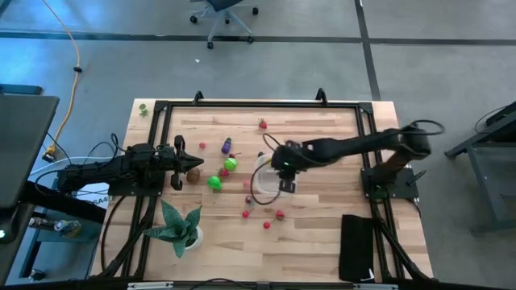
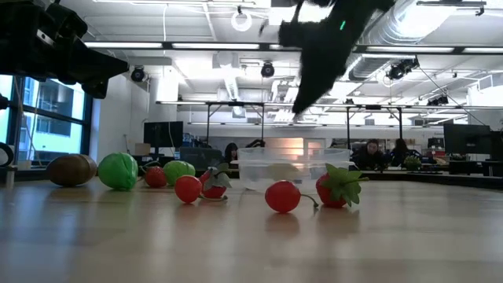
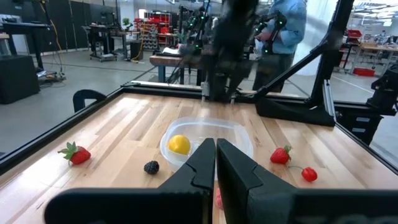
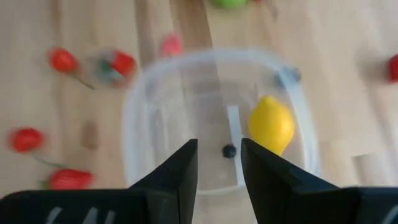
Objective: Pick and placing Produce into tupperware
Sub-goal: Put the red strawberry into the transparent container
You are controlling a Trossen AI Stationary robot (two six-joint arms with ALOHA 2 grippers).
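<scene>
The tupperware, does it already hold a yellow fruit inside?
Yes, a yellow lemon lies inside the tupperware, under the right gripper.

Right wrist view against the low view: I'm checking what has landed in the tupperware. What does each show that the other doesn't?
Only the right wrist view: a small dark piece inside the tupperware, with the right gripper slightly open above. Only the low view: a brown fruit and the left arm overhead. Both: the tupperware with a yellow lemon inside, and red and green produce around it.
</scene>
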